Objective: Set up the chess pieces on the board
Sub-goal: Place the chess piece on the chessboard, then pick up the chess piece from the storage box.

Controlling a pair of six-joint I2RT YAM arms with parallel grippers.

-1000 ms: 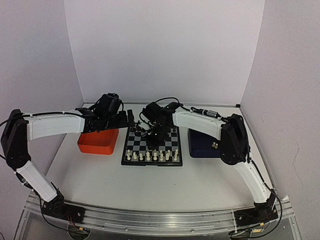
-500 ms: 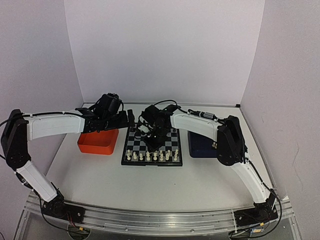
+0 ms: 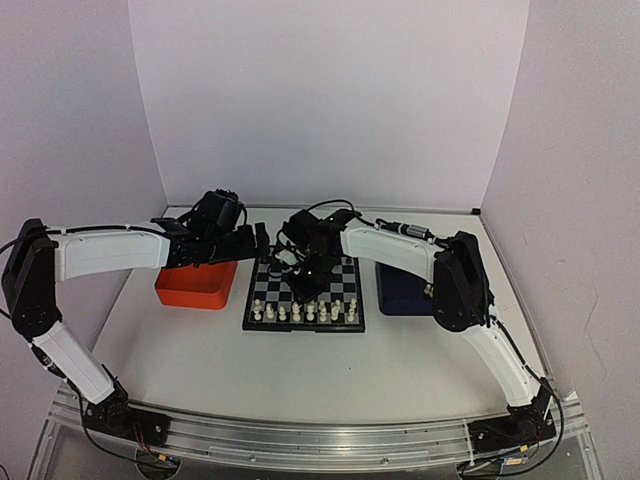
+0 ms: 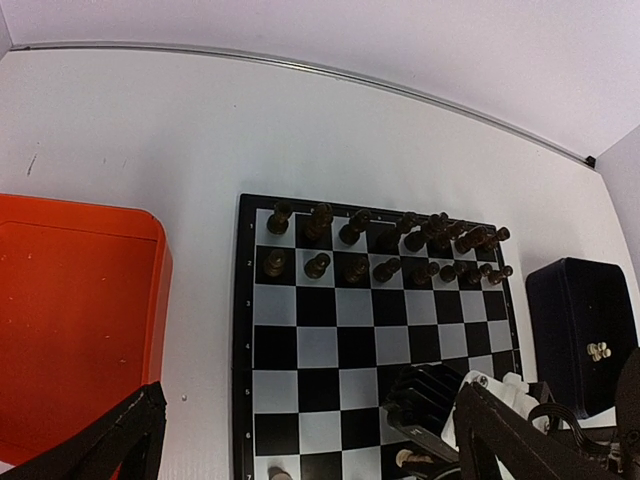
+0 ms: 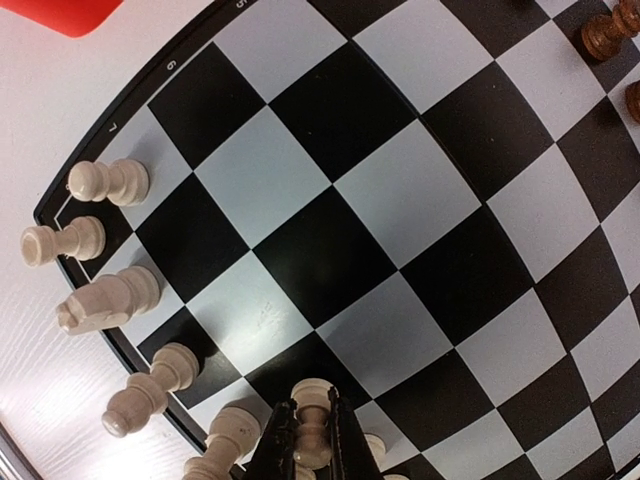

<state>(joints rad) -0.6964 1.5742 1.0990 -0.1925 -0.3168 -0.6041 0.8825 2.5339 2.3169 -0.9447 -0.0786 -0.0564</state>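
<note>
My right pincer (image 5: 310, 445) is clenched on a white pawn (image 5: 312, 400), upright at the board (image 5: 400, 200), so it can stand straight on its square; my left pincer (image 4: 310, 445) hangs released.

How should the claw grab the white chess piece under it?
Take the white chess piece by its narrow stem under the head, coming straight down from above. It stands upright on the chessboard with other white pieces close beside it, so only the top is free. The right claw grips it so.
</note>
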